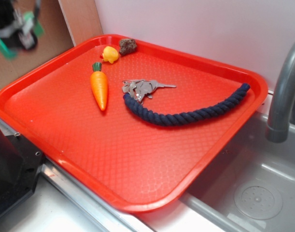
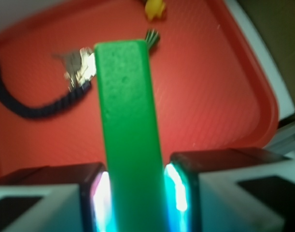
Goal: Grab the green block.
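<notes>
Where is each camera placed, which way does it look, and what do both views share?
Exterior: sits above and in front of the red tray, looking down at an angle; the claw shows only as a blur at the top left, with the sink on the right.
Wrist: sits on the arm behind the claw, looking along its fingers down at the tray; the fingers clamp the green block.
Shared: the tray, the blue rope, the keys, the yellow toy.
</notes>
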Motion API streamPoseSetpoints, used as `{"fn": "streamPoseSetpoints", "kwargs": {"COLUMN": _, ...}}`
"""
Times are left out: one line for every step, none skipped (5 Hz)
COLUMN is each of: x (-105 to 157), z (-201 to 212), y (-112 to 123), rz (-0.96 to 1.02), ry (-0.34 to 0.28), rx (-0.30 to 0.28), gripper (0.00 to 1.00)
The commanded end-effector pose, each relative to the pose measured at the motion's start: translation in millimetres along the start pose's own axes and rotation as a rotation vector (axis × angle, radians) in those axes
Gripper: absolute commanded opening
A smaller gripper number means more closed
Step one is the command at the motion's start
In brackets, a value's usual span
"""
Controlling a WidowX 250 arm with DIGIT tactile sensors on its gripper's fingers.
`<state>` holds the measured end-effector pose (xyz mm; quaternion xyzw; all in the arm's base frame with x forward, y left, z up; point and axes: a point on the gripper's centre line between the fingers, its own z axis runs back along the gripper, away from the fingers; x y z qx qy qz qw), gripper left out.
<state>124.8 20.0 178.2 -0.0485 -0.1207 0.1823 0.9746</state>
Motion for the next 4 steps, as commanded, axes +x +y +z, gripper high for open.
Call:
{"fn": "streamPoseSetpoints", "kwargs": {"x": 25.4, "z": 37.5, "y": -17.2, "rz": -0.012, "ry": -0.031, "rx": -0.024, "gripper": 0.0}}
{"fn": "streamPoseSetpoints", "kwargs": {"x": 30.0, "z": 42.2, "y": -32.9, "rz": -0.02, "ry": 0.054, "rx": 0.009, "gripper": 0.0}}
{"fn": "streamPoseSetpoints", "kwargs": {"x": 29.5, "z": 38.7, "y": -40.0, "rz": -0.001, "ry": 0.15, "rx": 0.034, "gripper": 0.0}}
{"fn": "streamPoseSetpoints", "kwargs": {"x": 26.7, "z": 37.6, "y": -46.6, "rz": -0.011, "ry": 0.211, "rx": -0.004, "gripper": 0.0}}
